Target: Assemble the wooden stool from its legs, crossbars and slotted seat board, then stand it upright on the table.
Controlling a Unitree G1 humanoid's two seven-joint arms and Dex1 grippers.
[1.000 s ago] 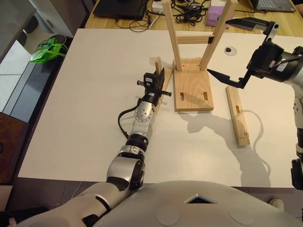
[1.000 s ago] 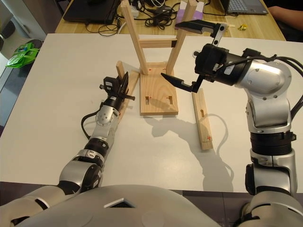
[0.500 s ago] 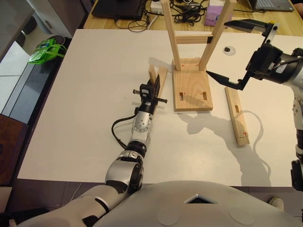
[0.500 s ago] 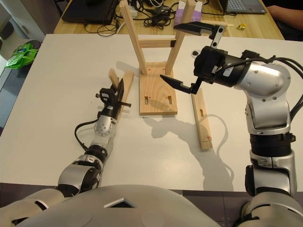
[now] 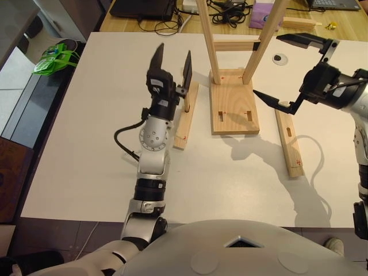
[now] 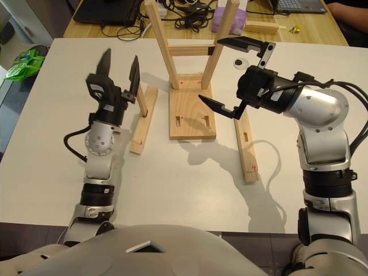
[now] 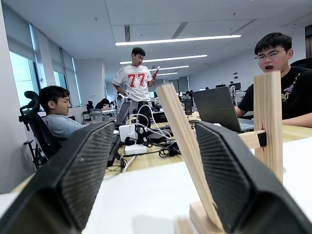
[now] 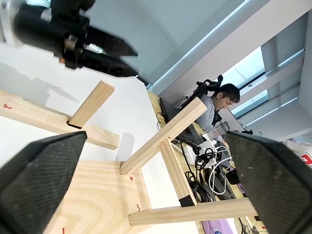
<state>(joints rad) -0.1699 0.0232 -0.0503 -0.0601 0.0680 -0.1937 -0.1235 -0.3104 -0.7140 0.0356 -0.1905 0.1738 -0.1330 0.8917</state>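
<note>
One white surface (image 5: 86,144). Pale slotted wooden seat board (image 5: 233,103) lies flat on it, two upright legs (image 5: 208,40) and a crossbar (image 5: 233,46) socketed in. Loose pale wooden leg with stub (image 5: 185,123) lies just left of the board, long axis pointing away from the robot, below the left claw (image 5: 174,50), which is spread open, empty and the nearer one. Right claw (image 5: 267,65) is also open and empty.

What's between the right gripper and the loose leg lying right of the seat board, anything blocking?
Nothing visible. The right gripper hangs open above the far end of the loose leg, which lies flat beside the seat board, apart from it. The upright legs stand on the board's far end, to the left of that path.
</note>
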